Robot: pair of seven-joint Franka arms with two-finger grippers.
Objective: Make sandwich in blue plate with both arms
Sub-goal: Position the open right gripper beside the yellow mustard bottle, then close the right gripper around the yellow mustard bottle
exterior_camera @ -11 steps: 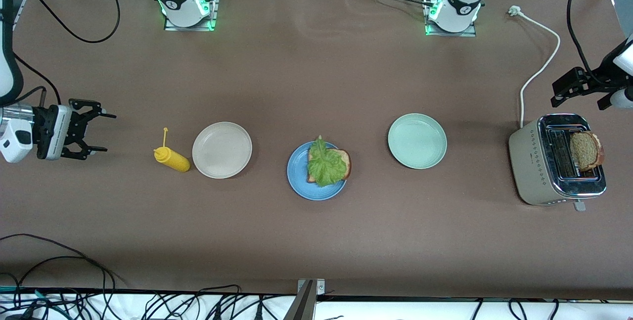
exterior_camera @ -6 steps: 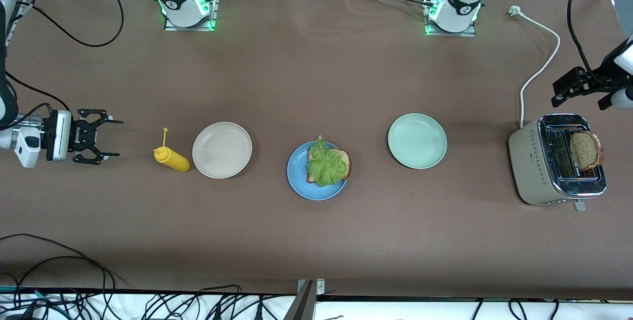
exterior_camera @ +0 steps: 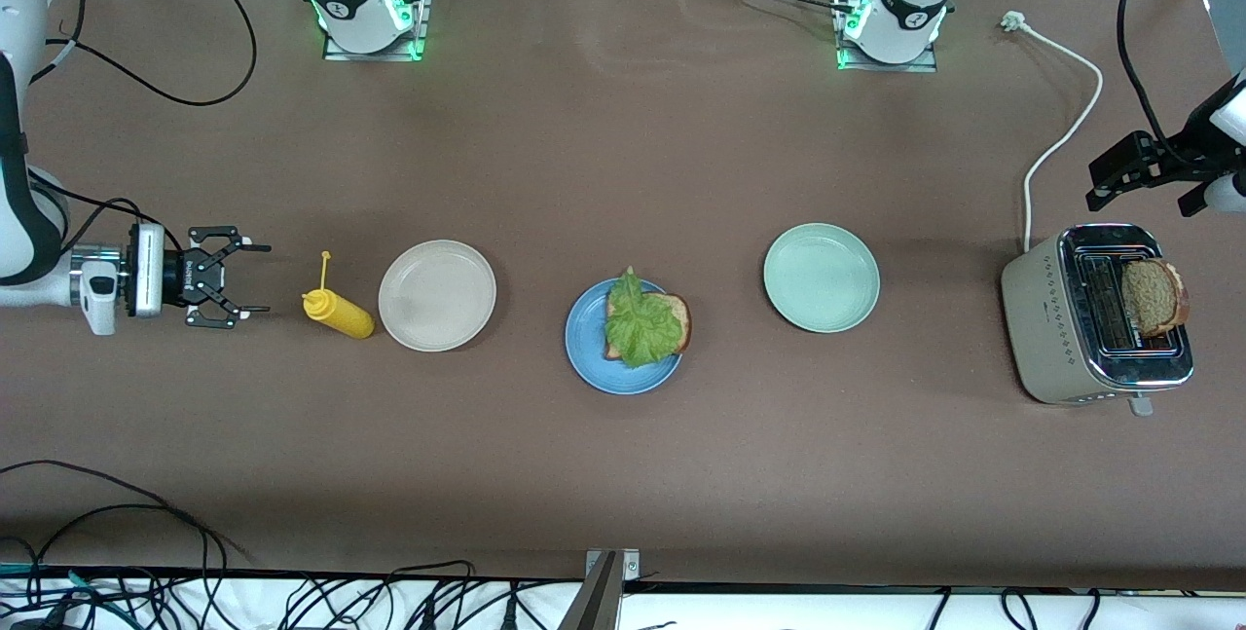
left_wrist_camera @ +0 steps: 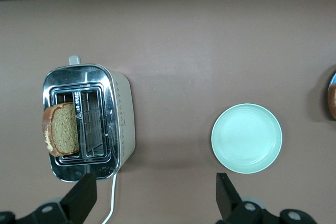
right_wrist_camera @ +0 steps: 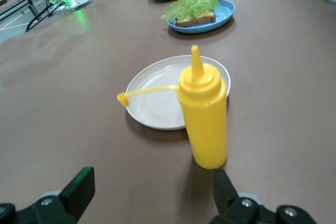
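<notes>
blue plate (exterior_camera: 594,357) at table centre holds one bread slice (exterior_camera: 678,316) topped with lettuce (exterior_camera: 640,324); second slice (exterior_camera: 1154,296) stands in the toaster (exterior_camera: 1066,338) toward the left arm's end. right gripper (exterior_camera: 238,277) open wide, empty, beside the mustard bottle (exterior_camera: 338,313). left gripper (left_wrist_camera: 152,195) open, empty, above the toaster

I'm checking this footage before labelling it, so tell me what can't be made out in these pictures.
- Front view: ruffled green lettuce leaf covers most of the brown bread slice on the round blue plate.
- Front view: left hand is partly cut off by the edge.
- Left wrist view: blue plate is cut by the edge.
</notes>
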